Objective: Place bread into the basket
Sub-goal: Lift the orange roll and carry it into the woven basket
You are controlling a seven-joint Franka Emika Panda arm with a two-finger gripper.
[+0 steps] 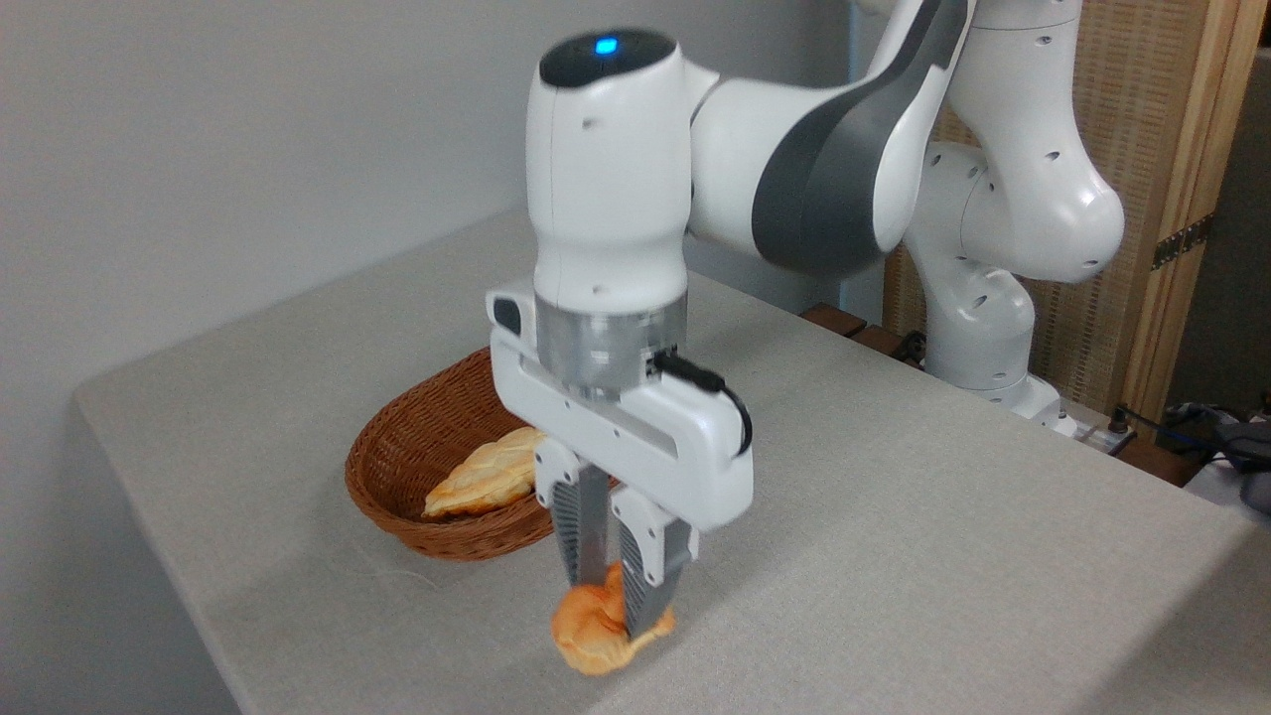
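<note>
The white robot arm's two-finger gripper [614, 604] is pinching the round, lumpy orange-golden bread roll [594, 634] near the front edge of the grey table [943, 556]; the oval reddish-brown wicker basket [397, 457] sits just behind and left, holding a pale long pastry [482, 477]; bare table lies between roll and basket

Grey table [894, 516]: basket [417, 447], bread [591, 631] on it.

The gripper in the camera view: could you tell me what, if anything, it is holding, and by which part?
The gripper holds the bread, its jaws closed on the roll's upper middle.
</note>
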